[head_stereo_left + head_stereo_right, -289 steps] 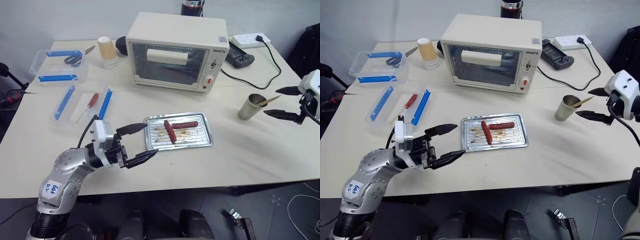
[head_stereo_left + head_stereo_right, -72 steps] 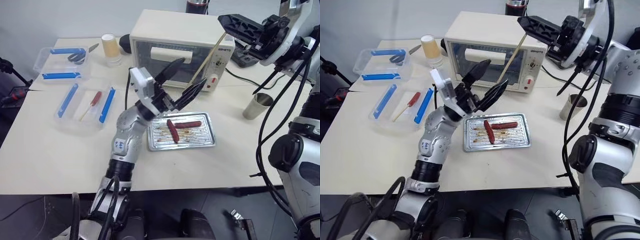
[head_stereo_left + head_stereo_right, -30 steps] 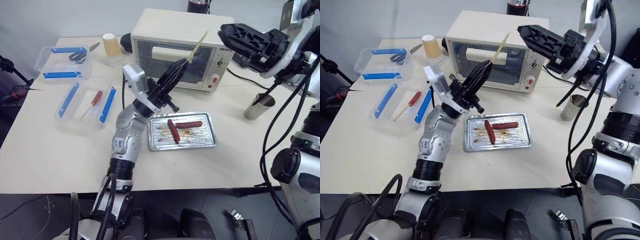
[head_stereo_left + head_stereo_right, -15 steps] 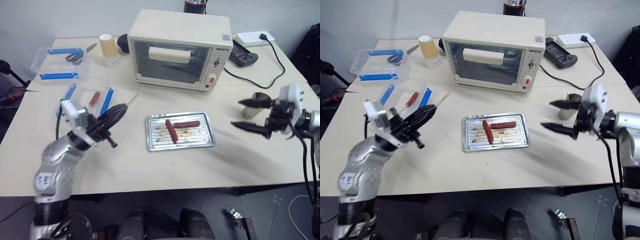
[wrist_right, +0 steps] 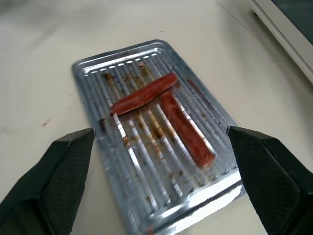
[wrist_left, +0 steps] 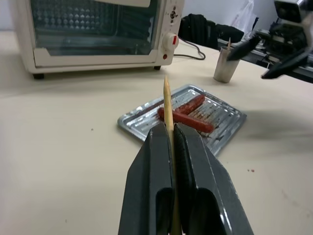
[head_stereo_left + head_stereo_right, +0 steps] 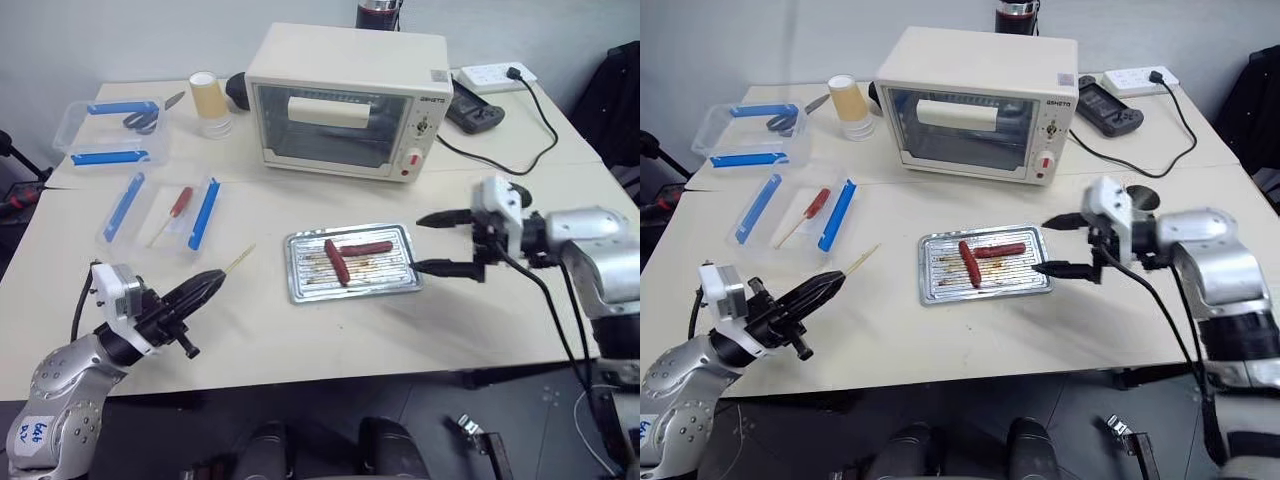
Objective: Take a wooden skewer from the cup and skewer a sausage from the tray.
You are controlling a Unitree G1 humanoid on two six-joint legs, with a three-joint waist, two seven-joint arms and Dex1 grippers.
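My left gripper [image 7: 213, 279] is shut on the wooden skewer [image 7: 238, 261] low over the table's front left, and the stick's tip points toward the tray [image 7: 350, 291]. The left wrist view shows the skewer [image 6: 167, 100] pinched between the closed fingers. Two reddish-brown sausages [image 7: 339, 263] [image 7: 366, 247] lie crossed on the ridged silver tray. My right gripper [image 7: 428, 242] stands open just off the tray's right edge, fingertips toward the sausages. The grey cup [image 6: 223, 69] stands behind it with another stick in it.
A toaster oven [image 7: 345, 90] stands at the back centre. Clear boxes with blue clips [image 7: 165, 205] and a sausage on a stick lie at the left, a yellowish cup stack [image 7: 206, 100] behind them. A power strip [image 7: 495, 75] and cable run at the back right.
My left arm has swung down and to the left with the skewer, from in front of the oven to the table's front left. The right gripper has dropped, open, to the tray's right edge.
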